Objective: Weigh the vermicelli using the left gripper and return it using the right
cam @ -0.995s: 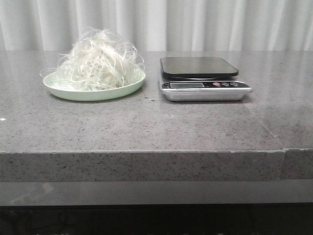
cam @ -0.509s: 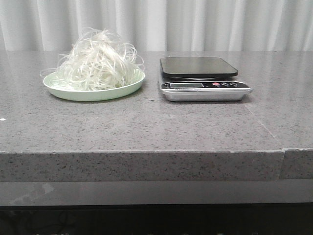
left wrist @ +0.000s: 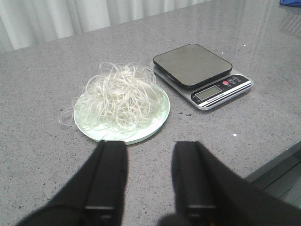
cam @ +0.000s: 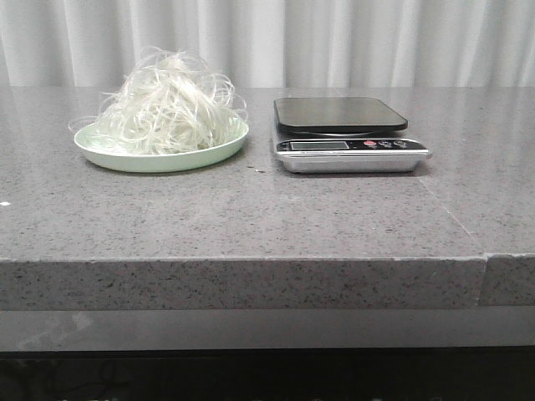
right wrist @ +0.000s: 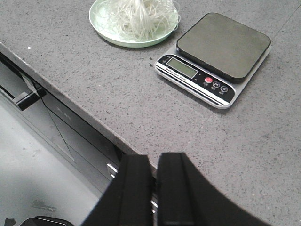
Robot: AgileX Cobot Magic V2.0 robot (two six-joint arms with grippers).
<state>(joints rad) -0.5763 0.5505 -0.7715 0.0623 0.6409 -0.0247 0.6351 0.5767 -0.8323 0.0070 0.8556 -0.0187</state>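
The vermicelli (cam: 167,104) is a fluffy white tangle heaped on a pale green plate (cam: 125,159) at the back left of the grey table. It also shows in the left wrist view (left wrist: 120,96) and the right wrist view (right wrist: 141,16). A silver scale with a black platform (cam: 338,114) stands to the right of the plate, bare on top. My left gripper (left wrist: 149,147) is open and empty, just short of the plate's near rim (left wrist: 136,140). My right gripper (right wrist: 154,160) is shut and empty, above the table's front edge. Neither gripper shows in the front view.
The scale (left wrist: 193,66) has a display and red and black buttons (right wrist: 214,84) on its front. A seam crosses the tabletop (cam: 456,221) at the right. White curtains hang behind. Below the front edge (right wrist: 70,101) are a grey band and a dark open space.
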